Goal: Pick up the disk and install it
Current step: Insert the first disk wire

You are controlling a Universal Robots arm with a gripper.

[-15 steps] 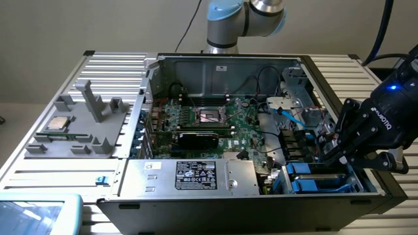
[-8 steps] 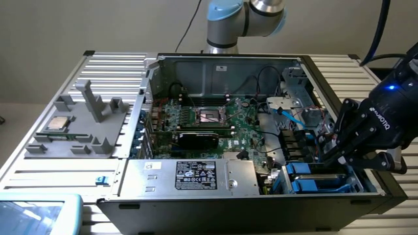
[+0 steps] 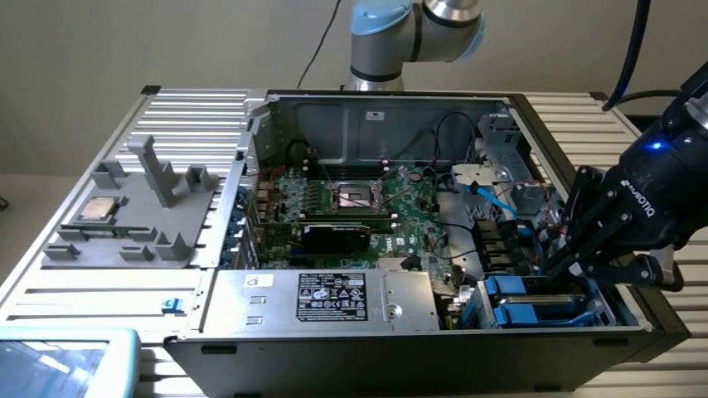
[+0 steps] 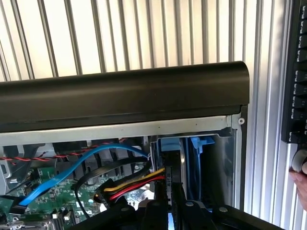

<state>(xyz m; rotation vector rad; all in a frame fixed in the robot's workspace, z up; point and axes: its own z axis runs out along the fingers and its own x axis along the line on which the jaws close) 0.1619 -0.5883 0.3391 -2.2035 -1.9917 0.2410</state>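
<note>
Nearest in the exterior view, the black wall of the open computer case is lying across the ribbed metal surface. Just behind that wall, a large silver box with a black sticker is sitting inside the case.

To the exterior view's right of the box, the gripper is reaching down into the drive bay. There, blue carriers are standing side by side.

In the wrist view the gripper is showing its fingers drawn close together. They are pinching a thin dark slab seen edge-on, which looks to be the disk. Its blue carrier tab is pointing into the bay slot by the case's corner, next to another blue carrier. Yellow and red wires and a blue cable are running just beside the fingers. A person's hand is showing at the edge, outside the case.

Farther in, the green motherboard is lying flat, carrying a black card and an open processor socket. Off to the exterior view's left, a grey fixture tray is resting on the surface and holding a small silver processor chip. Farthest back, the arm is rising behind the case.
</note>
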